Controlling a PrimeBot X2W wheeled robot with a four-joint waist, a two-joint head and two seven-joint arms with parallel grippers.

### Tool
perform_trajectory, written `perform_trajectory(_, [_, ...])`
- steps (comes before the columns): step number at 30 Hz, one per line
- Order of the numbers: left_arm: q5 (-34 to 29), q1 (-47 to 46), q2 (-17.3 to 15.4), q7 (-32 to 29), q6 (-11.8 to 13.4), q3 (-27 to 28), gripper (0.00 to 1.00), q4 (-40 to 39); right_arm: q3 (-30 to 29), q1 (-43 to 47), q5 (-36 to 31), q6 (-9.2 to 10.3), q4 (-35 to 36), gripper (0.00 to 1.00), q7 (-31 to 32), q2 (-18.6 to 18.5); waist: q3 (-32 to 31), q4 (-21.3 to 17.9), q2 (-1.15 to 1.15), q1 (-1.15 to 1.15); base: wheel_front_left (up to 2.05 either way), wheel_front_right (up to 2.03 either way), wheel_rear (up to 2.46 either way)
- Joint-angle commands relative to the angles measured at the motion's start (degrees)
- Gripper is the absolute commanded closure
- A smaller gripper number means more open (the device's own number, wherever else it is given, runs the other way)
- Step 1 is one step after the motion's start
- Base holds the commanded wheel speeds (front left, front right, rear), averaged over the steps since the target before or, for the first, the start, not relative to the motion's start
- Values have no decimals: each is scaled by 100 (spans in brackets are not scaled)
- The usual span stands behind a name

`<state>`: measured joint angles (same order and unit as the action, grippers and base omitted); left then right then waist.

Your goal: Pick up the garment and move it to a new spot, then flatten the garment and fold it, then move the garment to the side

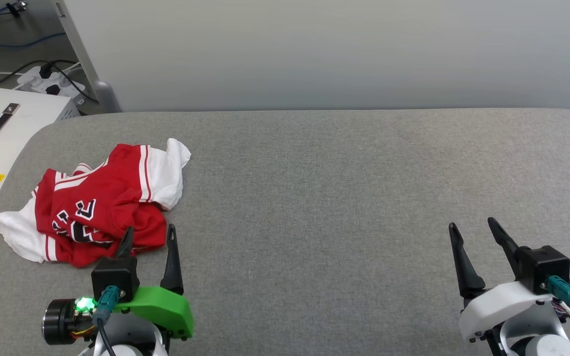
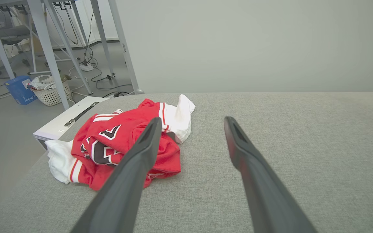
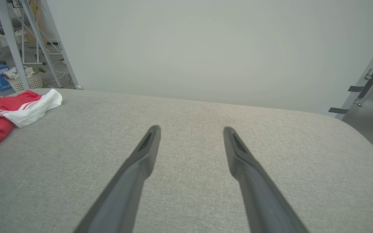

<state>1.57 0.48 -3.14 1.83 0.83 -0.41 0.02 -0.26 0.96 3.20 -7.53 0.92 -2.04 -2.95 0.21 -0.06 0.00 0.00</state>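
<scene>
Crumpled garment point(image 1: 99, 202) lies just ahead of the spread left gripper point(image 1: 149, 228)

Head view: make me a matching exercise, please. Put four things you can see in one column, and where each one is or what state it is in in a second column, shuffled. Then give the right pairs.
Column one
1. jersey T-shirt
2. left gripper
3. right gripper
4. white case

Column two
A. open, over bare grey table, far from the jersey T-shirt
B. off the table, past its left edge
C. crumpled in a heap near the table's left end
D. open, close beside the red and white heap

Pairs: 1-C, 2-D, 3-A, 4-B
</scene>
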Motion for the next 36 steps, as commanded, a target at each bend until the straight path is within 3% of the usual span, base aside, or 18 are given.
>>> perform_trajectory(1, [30, -51, 4, 64, 43, -13, 0, -24, -24, -59, 92, 1, 59, 0, -61, 1, 1, 0, 0, 0, 0, 0, 0])
perform_trajectory(36, [251, -48, 12, 479, 84, -147, 0, 54, -90, 7, 506, 2, 86, 0, -471, 3, 12, 4, 0, 0, 0, 0, 0])
